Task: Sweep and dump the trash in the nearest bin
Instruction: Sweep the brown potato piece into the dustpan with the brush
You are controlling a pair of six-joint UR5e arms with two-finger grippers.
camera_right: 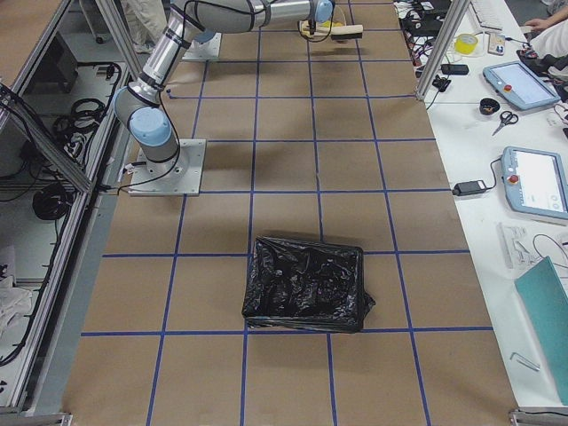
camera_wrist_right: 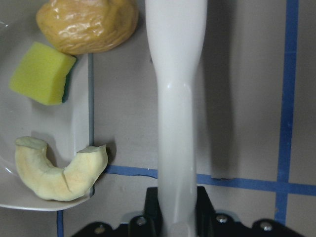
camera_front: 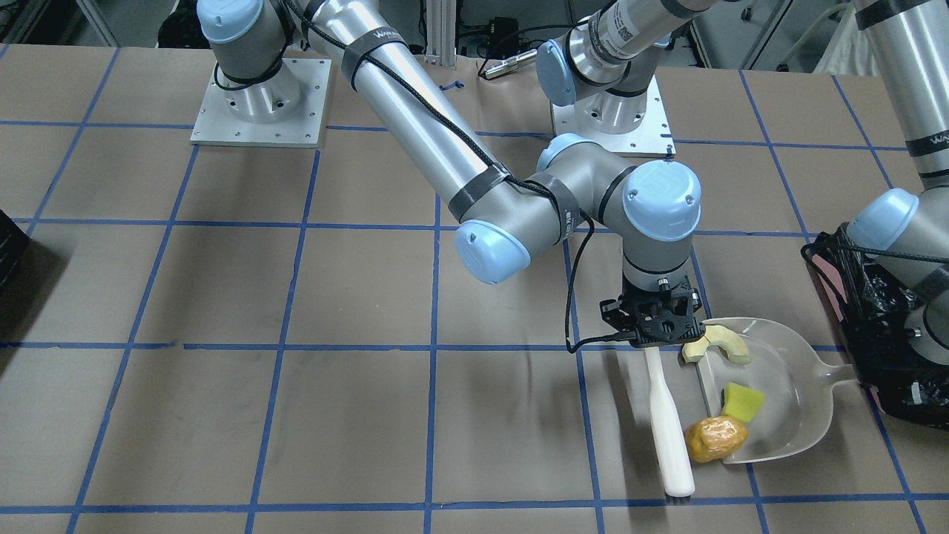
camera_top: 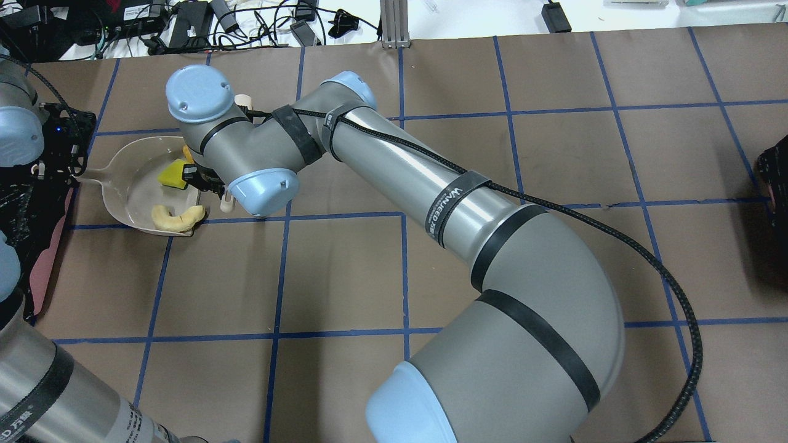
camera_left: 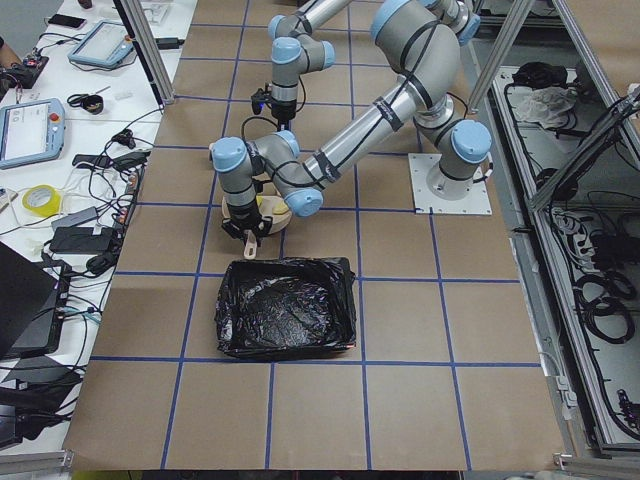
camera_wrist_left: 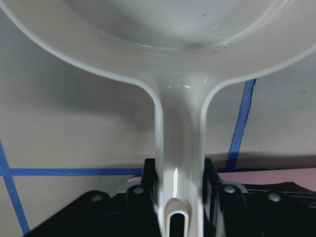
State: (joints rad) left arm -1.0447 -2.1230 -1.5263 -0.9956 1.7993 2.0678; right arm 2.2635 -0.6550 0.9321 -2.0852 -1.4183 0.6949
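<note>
Front-facing view: the right gripper (camera_front: 662, 326) is clamped on the thin end of the white brush (camera_front: 669, 430). The brush lies along the counter (camera_front: 296, 415) at 9 o'clock of the dustpan (camera_front: 789, 386), just beside its open lip. I judge it is placed there so a push toward 3 o'clock drives pieces in. The wedge (camera_front: 743, 402) sits inside the pan. The crescent (camera_front: 715, 347) and the oval (camera_front: 715, 438) straddle the lip, so the sweep isn't finished. The bin (camera_front: 882, 356) waits at the frame's 3 o'clock edge, just beyond the pan's handle.

Overhead: the right arm reaches across into the left half and hides the oval.

Exterior left: the bin's black liner gapes at 6 o'clock of the pan, so the dump should be a short carry.

Exterior right: a second black-bagged container (camera_right: 306, 284) sits mid-frame, well apart from the pan at 12 o'clock (not my nearest).

Left wrist: the left gripper (camera_wrist_left: 180, 190) is closed on the pan's handle, a finger on each side. I take it to be bracing the pan flat against the brush's push.

Right wrist: the gripper is wrapped tight round the brush handle. The oval is at 11 o'clock and the crescent at 8 o'clock, one tip overhanging the lip.
</note>
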